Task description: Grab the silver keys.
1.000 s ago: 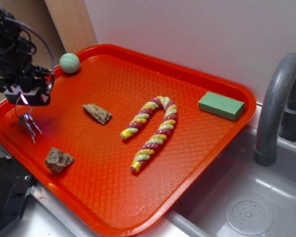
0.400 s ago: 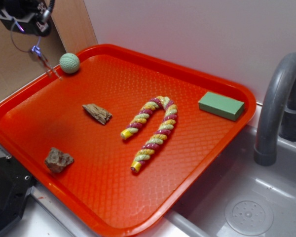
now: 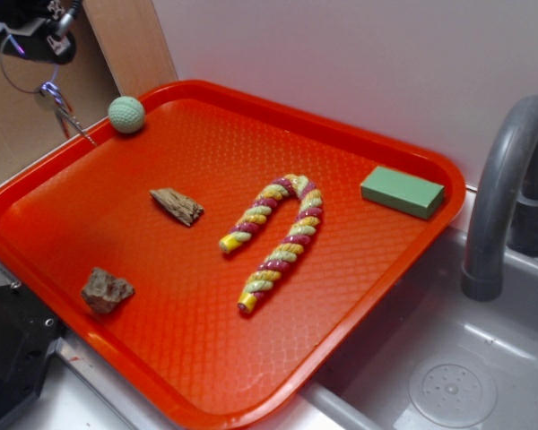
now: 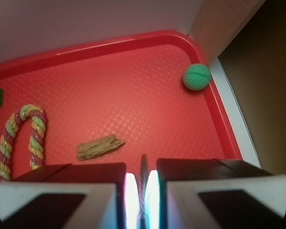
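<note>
Fingers (image 4: 142,191) pinch one bunch of silver keys (image 3: 61,109) above tray (image 3: 359,296)

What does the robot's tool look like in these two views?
In the exterior view the tool is a black block with a dark cable looping off it. In the wrist view its two fingers are wide, dark blocks with pale front faces and a bright lit gap between.

The silver keys (image 3: 61,109), a small bunch on a thin wire ring, are suspended in the air, dangling above the tray's left side.
</note>
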Available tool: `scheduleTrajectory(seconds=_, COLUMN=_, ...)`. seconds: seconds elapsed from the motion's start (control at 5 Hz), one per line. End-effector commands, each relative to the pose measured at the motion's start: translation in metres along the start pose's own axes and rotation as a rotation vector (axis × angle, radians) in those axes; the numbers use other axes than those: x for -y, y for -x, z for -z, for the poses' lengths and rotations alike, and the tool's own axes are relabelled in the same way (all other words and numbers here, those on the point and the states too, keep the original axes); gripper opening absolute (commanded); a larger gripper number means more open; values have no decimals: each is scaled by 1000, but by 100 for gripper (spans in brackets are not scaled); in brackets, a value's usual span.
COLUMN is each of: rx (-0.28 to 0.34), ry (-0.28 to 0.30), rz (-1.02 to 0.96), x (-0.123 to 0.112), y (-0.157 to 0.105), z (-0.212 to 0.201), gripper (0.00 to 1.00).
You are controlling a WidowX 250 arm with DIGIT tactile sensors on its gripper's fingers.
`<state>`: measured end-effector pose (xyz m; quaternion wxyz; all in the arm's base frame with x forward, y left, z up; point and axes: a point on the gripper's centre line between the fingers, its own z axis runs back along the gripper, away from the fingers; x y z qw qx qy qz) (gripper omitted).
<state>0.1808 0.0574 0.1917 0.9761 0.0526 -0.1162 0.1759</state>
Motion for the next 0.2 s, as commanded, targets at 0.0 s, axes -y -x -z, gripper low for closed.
scheduleTrajectory(seconds=0.0, rx=30, ry=-20, rz=-37, x=-12, y=8, z=-12, gripper=0)
